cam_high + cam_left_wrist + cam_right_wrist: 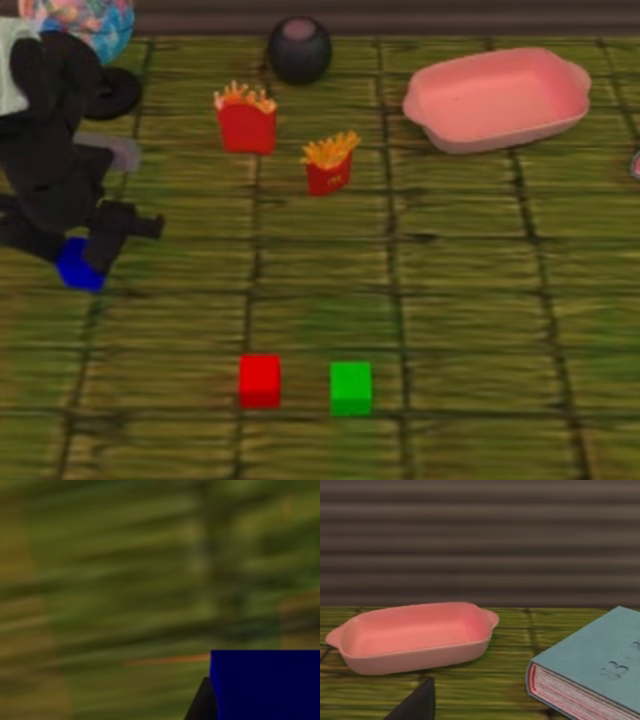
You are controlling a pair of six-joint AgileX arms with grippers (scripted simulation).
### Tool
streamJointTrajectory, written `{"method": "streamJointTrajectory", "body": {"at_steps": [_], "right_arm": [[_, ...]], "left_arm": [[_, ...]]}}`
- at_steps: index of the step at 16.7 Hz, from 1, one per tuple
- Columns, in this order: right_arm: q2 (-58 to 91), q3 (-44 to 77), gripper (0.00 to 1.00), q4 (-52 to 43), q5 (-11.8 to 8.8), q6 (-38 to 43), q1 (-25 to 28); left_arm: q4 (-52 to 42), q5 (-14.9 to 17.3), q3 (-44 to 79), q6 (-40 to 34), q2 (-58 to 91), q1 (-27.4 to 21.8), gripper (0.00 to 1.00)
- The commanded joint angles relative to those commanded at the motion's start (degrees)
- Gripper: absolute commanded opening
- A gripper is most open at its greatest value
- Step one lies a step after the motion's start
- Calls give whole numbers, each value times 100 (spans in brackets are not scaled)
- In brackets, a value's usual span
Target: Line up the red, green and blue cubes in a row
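Note:
The blue cube (72, 268) is at the table's left side, half hidden under my left gripper (92, 255). In the left wrist view the blue cube (265, 685) fills the corner, with one dark finger (204, 706) pressed flat against its side; the gripper is shut on it. The red cube (259, 380) and the green cube (350, 388) sit side by side near the front edge, a small gap between them. My right arm is outside the top view. Its wrist view shows a single dark fingertip (422, 700) set wide to one side, with nothing held.
Two red fries cartons (246, 120) (328, 166) stand behind the cubes. A black round pot (299, 49) and a pink baking dish (497, 98) sit at the back. A teal book (590, 670) lies next to the pink dish (415, 635). A colourful globe (85, 20) is far left.

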Motion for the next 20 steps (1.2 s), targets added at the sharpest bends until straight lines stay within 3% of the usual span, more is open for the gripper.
{"method": "streamJointTrajectory", "body": {"at_steps": [3, 10, 14, 20], "right_arm": [[0, 0, 100, 0, 0, 0, 0], [0, 0, 100, 0, 0, 0, 0], [0, 0, 100, 0, 0, 0, 0], [0, 0, 100, 0, 0, 0, 0]], "left_arm": [[-514, -4, 310, -2, -231, 34, 0], [-651, -9, 536, -189, -127, -190, 0], [-1057, -23, 1399, -1287, 428, -1129, 0], [-1867, -43, 3104, -4124, 1462, -3215, 0]]}}
